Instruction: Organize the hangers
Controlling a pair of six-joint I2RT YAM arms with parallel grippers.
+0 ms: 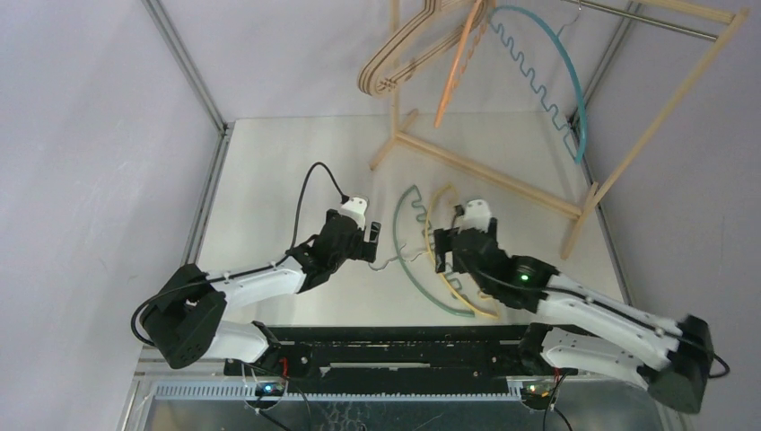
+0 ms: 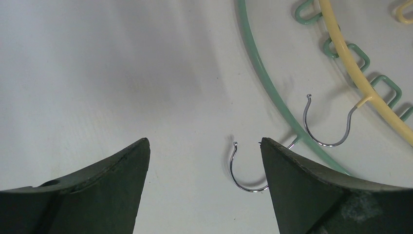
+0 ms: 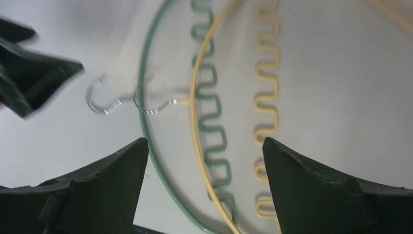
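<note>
Two overlapping hangers [image 1: 422, 285] on the table [image 1: 269, 197] between left claw [image 1: 377, 239] and right claw [image 1: 441, 244], rack [image 1: 485, 172] behind

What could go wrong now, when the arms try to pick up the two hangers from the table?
1. The yellow hanger crosses over the green hanger, so lifting one may drag the other.
2. The green hanger's wire hook is thin and flat on the table; the open left tool beside it may slip.
3. The open right tool hovers above both hangers, near the left tool; they might collide.
</note>
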